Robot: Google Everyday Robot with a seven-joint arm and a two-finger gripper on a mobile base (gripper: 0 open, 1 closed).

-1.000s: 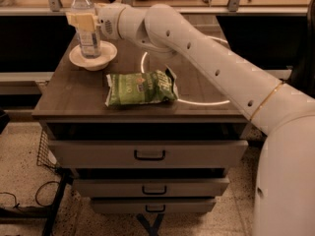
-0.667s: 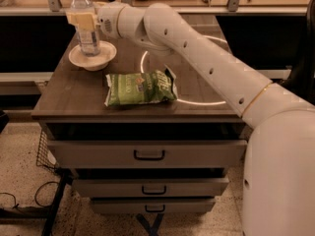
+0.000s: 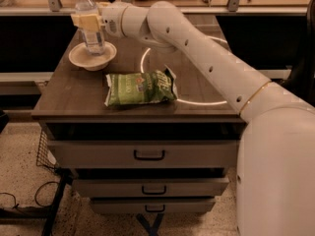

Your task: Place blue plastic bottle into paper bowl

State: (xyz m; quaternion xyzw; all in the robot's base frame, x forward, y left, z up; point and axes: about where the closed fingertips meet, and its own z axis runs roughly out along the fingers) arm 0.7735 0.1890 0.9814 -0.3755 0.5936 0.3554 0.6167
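Note:
The blue plastic bottle (image 3: 90, 26) stands upright inside the paper bowl (image 3: 92, 56) at the far left of the dark wooden tabletop (image 3: 69, 97). It is clear with a white cap. My gripper (image 3: 86, 20) reaches in from the right at the bottle's upper body. Its cream-coloured fingers (image 3: 82, 19) are closed around the bottle. The white arm stretches from the lower right across the table to the bowl.
A green chip bag (image 3: 141, 87) lies flat in the middle of the tabletop, in front of the arm. A drawer unit with three handles (image 3: 148, 155) sits under the top. A wire basket (image 3: 47, 151) and cables lie on the floor at left.

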